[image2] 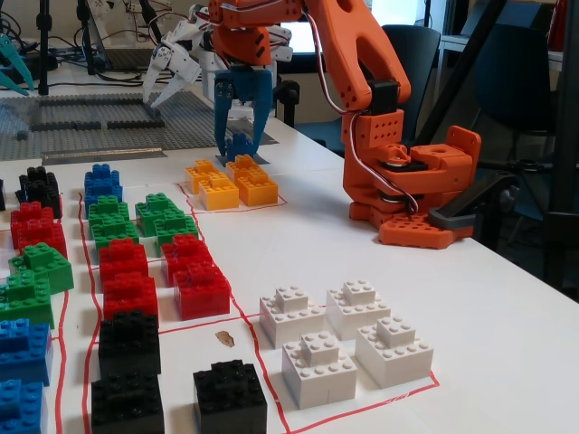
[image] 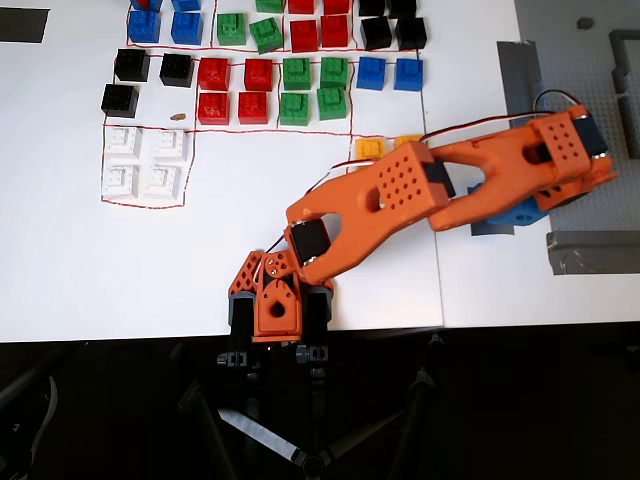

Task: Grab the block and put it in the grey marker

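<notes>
While the small blue studded brick (image2: pixel 240 145) is gripped by the closed hand (image2: pixel 242 136) | placing stage judged | release and withdrawal required next.

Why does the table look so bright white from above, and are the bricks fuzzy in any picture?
In the overhead view the white table is washed out by bright light, so the white bricks nearly vanish into it. In the fixed view the near white bricks look sharp with soft shadows, while the hand and the blue block farther back look a bit softer.
</notes>
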You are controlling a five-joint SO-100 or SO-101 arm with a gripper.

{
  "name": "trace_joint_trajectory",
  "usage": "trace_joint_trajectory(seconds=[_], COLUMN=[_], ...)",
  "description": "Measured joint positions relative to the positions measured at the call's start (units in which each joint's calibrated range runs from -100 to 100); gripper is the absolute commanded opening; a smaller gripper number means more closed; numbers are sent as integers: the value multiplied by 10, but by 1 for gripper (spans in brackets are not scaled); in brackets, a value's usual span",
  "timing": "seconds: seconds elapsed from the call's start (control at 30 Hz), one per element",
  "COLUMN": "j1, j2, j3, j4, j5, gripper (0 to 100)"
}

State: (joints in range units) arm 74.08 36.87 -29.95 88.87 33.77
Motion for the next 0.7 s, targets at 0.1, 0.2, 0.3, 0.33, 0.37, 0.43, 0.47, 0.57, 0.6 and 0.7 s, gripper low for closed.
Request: trace_joint_trajectory(seconds=[0.1,0.2,0.3,0.33,0.37,0.43,0.47,0.57,0.6,0.7], j1=[4,4,1,2,4,10,11,11,10,8], j2=[0,0,0,0,0,0,0,0,0,0], j3=[0,0,0,0,0,0,0,0,0,0], j4=[0,-1,-1,-1,-1,-1,-1,-1,-1,2], j5=[0,0,0,1,5,12,15,19,19,19], gripper=[15,20,33,35,38,40,41,43,45,47])
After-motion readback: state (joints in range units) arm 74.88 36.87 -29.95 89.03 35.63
